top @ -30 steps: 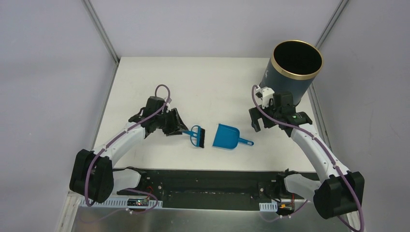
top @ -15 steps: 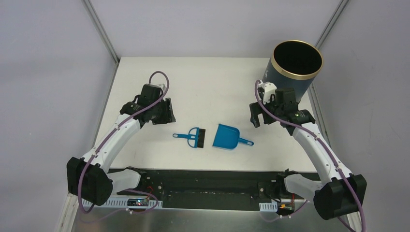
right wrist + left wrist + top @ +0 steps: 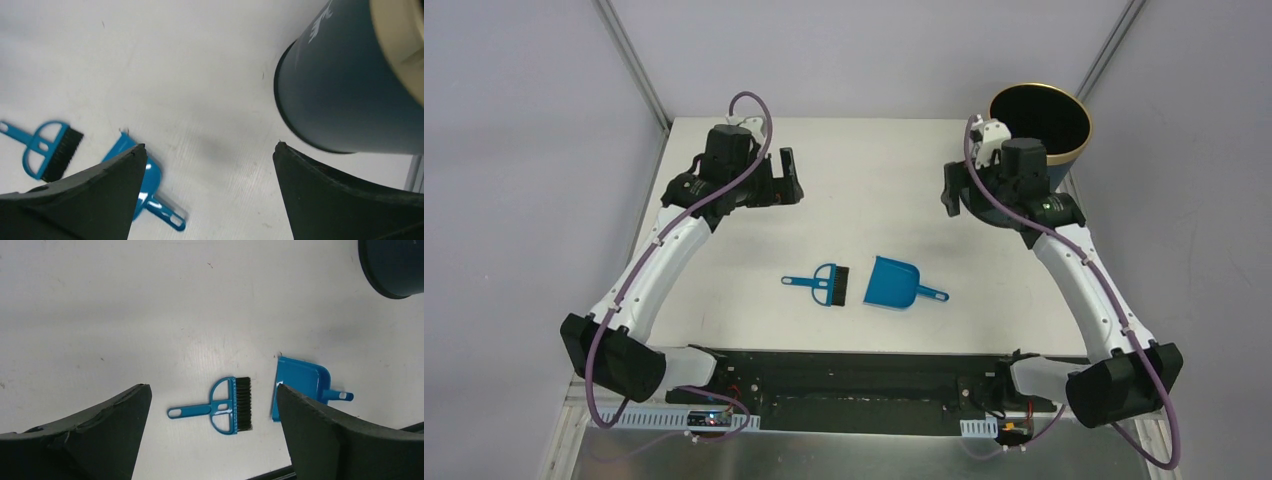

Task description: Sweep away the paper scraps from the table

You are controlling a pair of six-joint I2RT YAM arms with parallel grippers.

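No paper scraps show in any view. The white table [image 3: 864,170] holds a small blue hand brush [image 3: 822,283] and a blue dustpan [image 3: 896,283] side by side near its front edge. Both also show in the left wrist view, brush [image 3: 220,404] and dustpan [image 3: 305,382], and in the right wrist view, brush [image 3: 47,147] and dustpan [image 3: 150,182]. My left gripper [image 3: 790,178] is open and empty, raised at the back left. My right gripper [image 3: 951,190] is open and empty, raised beside the bin.
A tall dark blue bin with a gold rim [image 3: 1049,118] stands at the back right corner, partly hidden by my right arm; it also shows in the right wrist view [image 3: 350,85]. Grey walls enclose the table. A black strip [image 3: 864,375] runs along the front.
Both arms have lifted and pulled back toward the rear of the table, away from the brush and dustpan. The brush lies where the left gripper left it; the dustpan has not moved.
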